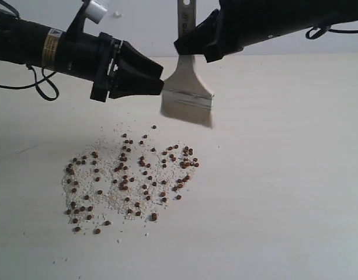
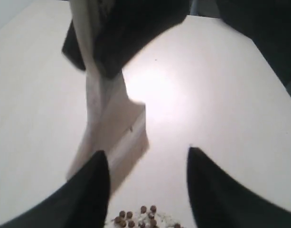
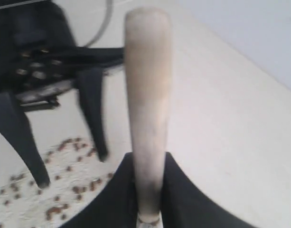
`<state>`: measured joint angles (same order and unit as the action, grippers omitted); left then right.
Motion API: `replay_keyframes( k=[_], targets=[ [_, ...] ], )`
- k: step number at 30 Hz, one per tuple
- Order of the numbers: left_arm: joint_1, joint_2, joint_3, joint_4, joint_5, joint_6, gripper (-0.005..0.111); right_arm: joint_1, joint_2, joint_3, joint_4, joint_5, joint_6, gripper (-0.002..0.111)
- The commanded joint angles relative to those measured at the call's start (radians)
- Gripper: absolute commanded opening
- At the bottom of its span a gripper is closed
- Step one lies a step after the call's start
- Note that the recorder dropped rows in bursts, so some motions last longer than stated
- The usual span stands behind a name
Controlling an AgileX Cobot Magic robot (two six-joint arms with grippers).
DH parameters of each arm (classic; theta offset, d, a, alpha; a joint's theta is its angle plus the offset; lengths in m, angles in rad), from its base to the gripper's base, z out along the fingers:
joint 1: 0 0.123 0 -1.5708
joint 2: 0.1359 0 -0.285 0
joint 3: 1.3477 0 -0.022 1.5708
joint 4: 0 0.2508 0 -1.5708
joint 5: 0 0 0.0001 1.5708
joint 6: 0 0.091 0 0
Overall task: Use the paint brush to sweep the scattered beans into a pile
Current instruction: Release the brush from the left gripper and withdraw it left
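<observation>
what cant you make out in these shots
- Exterior view: the paint brush handle end is cut off by the top edge; bristle tips are blurred.
- Left wrist view: most of the beans are cut off by the bottom edge.
- Right wrist view: bristles hidden by the right end effector.
- Whether the left end effector touches the brush: unclear.

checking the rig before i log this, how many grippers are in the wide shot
2. The left gripper is open, on the left beside the brush, above the beans. The right gripper, at upper right, is shut on the brush's handle. Neither is hidden.
</observation>
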<state>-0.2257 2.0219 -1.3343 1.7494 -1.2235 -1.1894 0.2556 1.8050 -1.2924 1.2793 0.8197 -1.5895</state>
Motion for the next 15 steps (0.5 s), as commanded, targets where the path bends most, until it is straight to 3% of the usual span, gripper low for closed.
replay_keyframes(
  k=[1, 2, 4, 9, 13, 15],
  targets=[
    [0.086, -0.005, -0.001, -0.005, 0.002, -0.041, 0.008, 0.001, -0.063, -0.003, -0.099, -0.229, 0.187, 0.0],
    [0.109, -0.005, -0.001, -0.012, 0.002, -0.048, 0.0, 0.001, -0.072, -0.003, -0.11, -0.241, 0.207, 0.0],
    [0.151, -0.005, -0.001, -0.065, 0.003, -0.096, 0.0, 0.001, -0.085, -0.003, -0.107, -0.243, 0.207, 0.0],
    [0.268, -0.049, 0.057, -0.213, 0.267, -0.319, 0.0, 0.001, -0.1, -0.003, -0.105, -0.243, 0.254, 0.0],
    [0.325, -0.155, 0.218, -0.378, 0.513, -0.229, 0.0, 0.001, -0.1, -0.003, -0.107, -0.232, 0.262, 0.0],
    [0.336, -0.231, 0.323, -0.541, 0.657, -0.071, 0.0, 0.001, -0.1, -0.003, -0.107, -0.23, 0.277, 0.0]
  ],
)
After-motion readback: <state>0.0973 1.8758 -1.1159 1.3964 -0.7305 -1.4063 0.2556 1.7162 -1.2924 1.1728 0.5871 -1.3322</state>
